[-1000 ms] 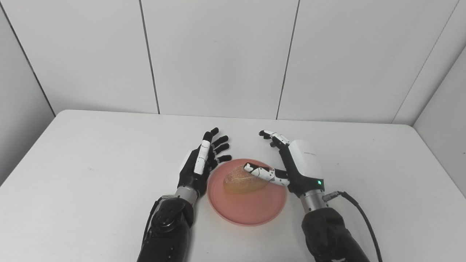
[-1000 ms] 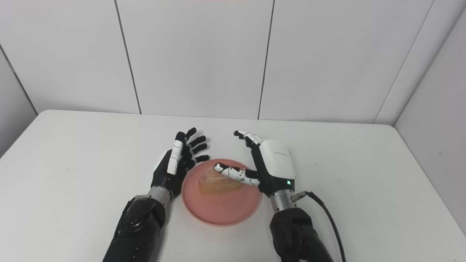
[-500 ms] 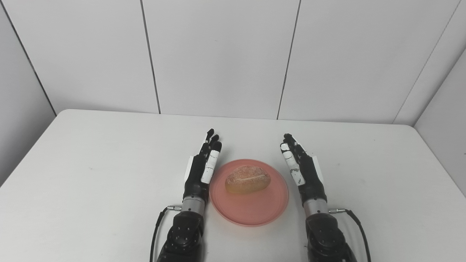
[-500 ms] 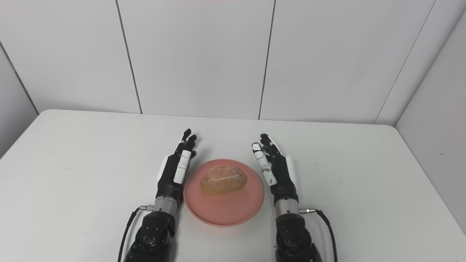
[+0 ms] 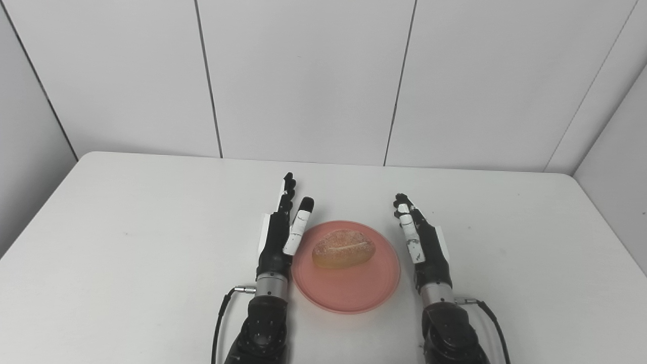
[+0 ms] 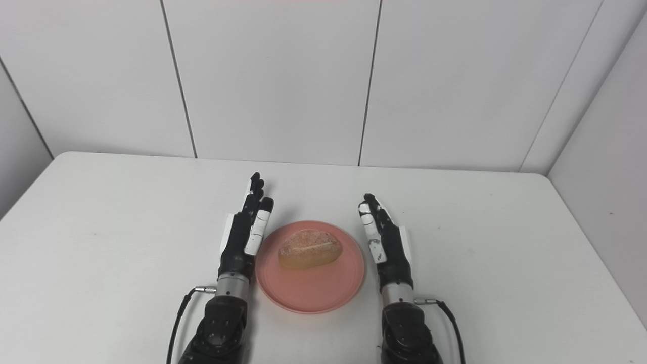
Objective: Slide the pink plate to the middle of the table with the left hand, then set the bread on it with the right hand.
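A pink plate point(image 5: 349, 293) sits near the middle of the white table, close to the front. A golden bread roll point(image 5: 343, 248) lies on the plate's far half. My left hand point(image 5: 280, 232) stands edge-up just left of the plate, fingers straight, holding nothing. My right hand point(image 5: 422, 237) stands edge-up just right of the plate, fingers straight, holding nothing. Neither hand touches the bread. The same scene shows in the right eye view, with the bread point(image 6: 309, 248) between the left hand point(image 6: 245, 235) and the right hand point(image 6: 386, 242).
The white table point(image 5: 126, 237) is bounded by pale wall panels at the back and sides. Thin cables run from both wrists near the front edge.
My right hand let go of the bread and drew back to the right of the plate. Both hands turned edge-up with fingers straight. The bread stays on the plate.
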`<control>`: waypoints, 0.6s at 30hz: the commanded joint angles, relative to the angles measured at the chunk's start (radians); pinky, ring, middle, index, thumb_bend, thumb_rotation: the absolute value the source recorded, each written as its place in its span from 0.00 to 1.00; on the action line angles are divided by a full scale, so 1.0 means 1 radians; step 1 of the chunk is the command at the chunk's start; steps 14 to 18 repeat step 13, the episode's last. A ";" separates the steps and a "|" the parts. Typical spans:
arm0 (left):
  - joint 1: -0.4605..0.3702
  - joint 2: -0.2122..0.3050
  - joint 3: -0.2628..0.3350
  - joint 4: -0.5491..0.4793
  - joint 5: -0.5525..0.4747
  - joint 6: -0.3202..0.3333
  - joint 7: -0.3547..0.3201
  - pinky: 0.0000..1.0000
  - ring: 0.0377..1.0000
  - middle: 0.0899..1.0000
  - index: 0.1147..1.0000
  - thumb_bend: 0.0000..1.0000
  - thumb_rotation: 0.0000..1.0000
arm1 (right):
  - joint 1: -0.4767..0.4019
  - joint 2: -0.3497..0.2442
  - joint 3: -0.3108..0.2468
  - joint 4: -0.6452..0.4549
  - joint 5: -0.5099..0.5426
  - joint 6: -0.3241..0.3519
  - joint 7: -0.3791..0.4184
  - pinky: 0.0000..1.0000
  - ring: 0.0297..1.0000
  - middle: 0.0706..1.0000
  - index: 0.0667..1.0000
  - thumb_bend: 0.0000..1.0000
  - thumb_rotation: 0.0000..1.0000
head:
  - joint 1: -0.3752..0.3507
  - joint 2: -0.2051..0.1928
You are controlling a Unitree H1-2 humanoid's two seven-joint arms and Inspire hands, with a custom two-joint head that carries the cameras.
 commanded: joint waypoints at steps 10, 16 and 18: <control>0.021 -0.019 0.006 -0.015 -0.013 0.044 0.016 1.00 1.00 1.00 1.00 0.78 1.00 | 0.008 0.003 0.012 0.033 0.003 -0.104 0.004 1.00 0.93 0.92 0.91 0.86 1.00 | 0.003 0.002; 0.019 -0.017 0.014 -0.019 -0.025 0.060 0.011 1.00 1.00 1.00 1.00 0.78 1.00 | 0.008 0.010 0.002 0.045 0.025 -0.141 0.007 1.00 0.93 0.93 0.92 0.84 1.00 | 0.003 0.004; 0.019 -0.017 0.014 -0.019 -0.025 0.060 0.011 1.00 1.00 1.00 1.00 0.78 1.00 | 0.008 0.010 0.002 0.045 0.025 -0.141 0.007 1.00 0.93 0.93 0.92 0.84 1.00 | 0.003 0.004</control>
